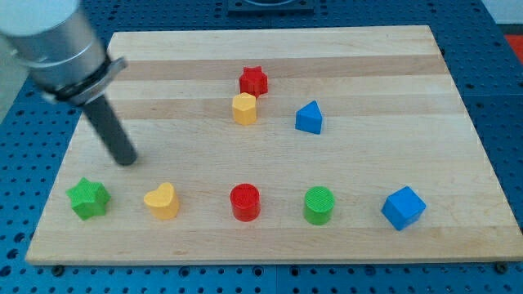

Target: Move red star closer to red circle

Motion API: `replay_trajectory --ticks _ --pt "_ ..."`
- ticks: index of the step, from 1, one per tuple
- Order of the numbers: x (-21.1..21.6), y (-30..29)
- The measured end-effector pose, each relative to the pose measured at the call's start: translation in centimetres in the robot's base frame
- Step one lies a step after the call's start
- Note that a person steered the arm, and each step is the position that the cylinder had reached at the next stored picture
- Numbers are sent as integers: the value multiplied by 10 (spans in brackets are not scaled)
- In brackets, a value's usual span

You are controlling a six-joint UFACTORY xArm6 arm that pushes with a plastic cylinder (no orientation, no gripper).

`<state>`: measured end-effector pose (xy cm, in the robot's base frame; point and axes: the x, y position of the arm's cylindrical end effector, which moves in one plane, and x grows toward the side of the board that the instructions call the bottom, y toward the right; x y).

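The red star [253, 80] sits near the view's top middle of the wooden board [368, 57]. A yellow hexagon block [243, 108] touches it just below. The red circle [244, 202] stands in the bottom row, straight below them. My tip [127, 159] rests on the board at the view's left, far from the red star and above the green star [88, 198].
The bottom row also holds a yellow heart [162, 200], a green circle [319, 204] and a blue cube [403, 207]. A blue triangular block [309, 118] lies right of the yellow hexagon. The arm's grey body [53, 41] fills the view's top left.
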<state>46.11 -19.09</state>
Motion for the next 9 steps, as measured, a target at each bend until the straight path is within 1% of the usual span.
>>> replay_trajectory --ticks 1,2,3,4,7,9 --pt "-60 50" --pt "-126 89" --pt "-157 109" --pt "-159 153" --pt "-159 157" --pt "-136 157"
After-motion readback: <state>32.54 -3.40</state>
